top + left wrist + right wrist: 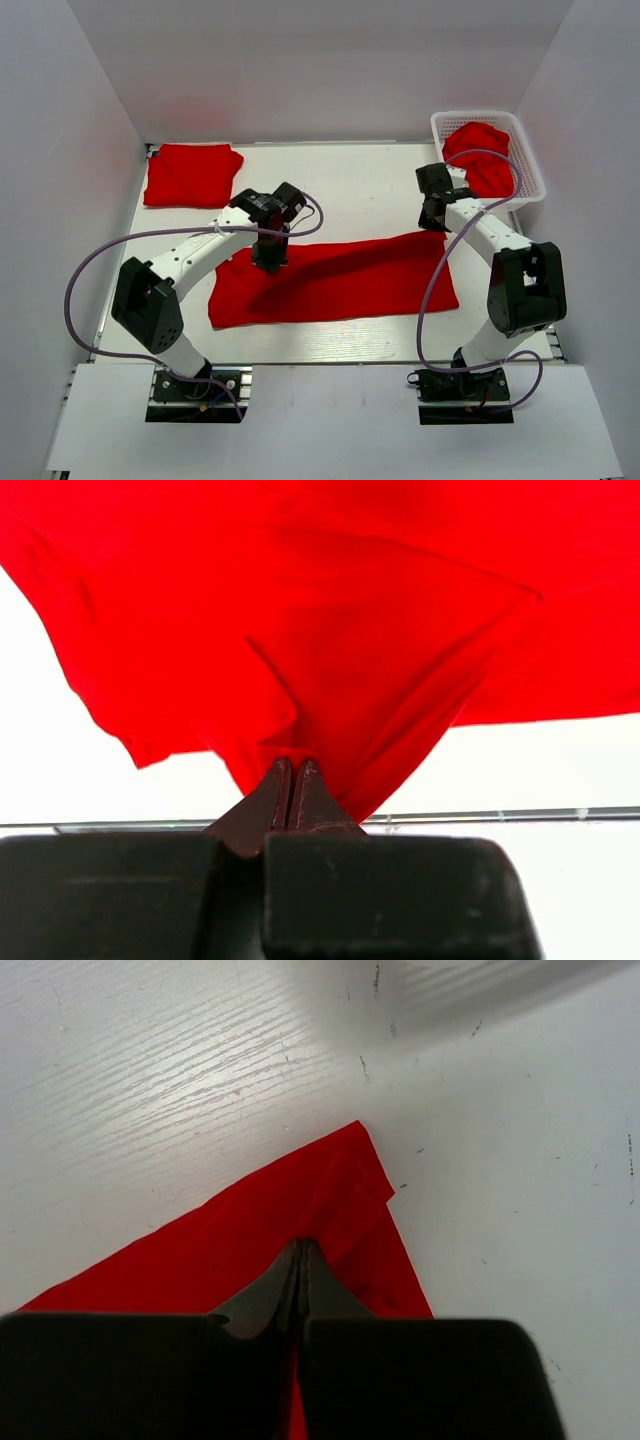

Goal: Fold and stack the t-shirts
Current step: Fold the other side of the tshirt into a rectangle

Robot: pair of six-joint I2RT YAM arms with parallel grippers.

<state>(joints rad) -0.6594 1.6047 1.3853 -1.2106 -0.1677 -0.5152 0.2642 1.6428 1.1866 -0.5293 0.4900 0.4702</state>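
A red t-shirt (340,280) lies spread across the middle of the table, partly folded lengthwise. My left gripper (270,258) is shut on its far left edge; in the left wrist view the fabric (330,630) hangs lifted from the closed tips of that gripper (291,767). My right gripper (435,222) is shut on the shirt's far right corner; the right wrist view shows its tips (302,1250) pinching the corner (350,1190) low over the table. A folded red t-shirt (192,174) lies at the back left. Another red t-shirt (480,155) is crumpled in the basket.
A white mesh basket (533,160) stands at the back right, just beyond my right gripper. White walls close in the table on three sides. Bare table (370,190) shows between the folded shirt and the basket. Purple cables loop off both arms.
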